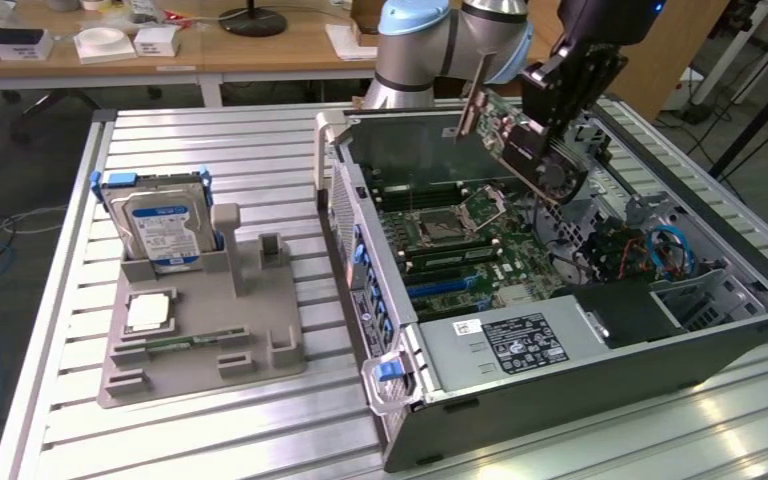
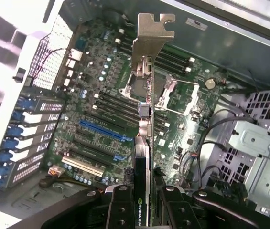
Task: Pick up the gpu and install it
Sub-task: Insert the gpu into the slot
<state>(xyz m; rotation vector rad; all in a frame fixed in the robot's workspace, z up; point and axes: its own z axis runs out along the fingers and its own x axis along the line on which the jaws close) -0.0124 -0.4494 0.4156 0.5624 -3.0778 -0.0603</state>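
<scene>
The gpu [image 1: 515,140], a green card with a black cooler and a silver end bracket [image 1: 472,95], hangs tilted above the open computer case [image 1: 704,350]. My gripper [image 1: 564,125] is shut on it from above. In the wrist view the gpu [image 2: 144,143] is edge-on between my fingers [image 2: 120,210], with its silver bracket [image 2: 151,38] at the far end. Beneath the card lies the motherboard [image 2: 101,95] with its blue slot [image 2: 101,130] and the CPU socket [image 2: 173,93]. The card is above the board and not touching it.
On the exterior view's left, a grey fixture [image 1: 257,350] holds a silver blue-labelled hard drive [image 1: 160,225], a CPU [image 1: 148,313] and a small RAM stick [image 1: 177,343]. Inside the case are a power supply [image 1: 518,340], cables [image 1: 658,250] and a metal drive cage [image 2: 259,143].
</scene>
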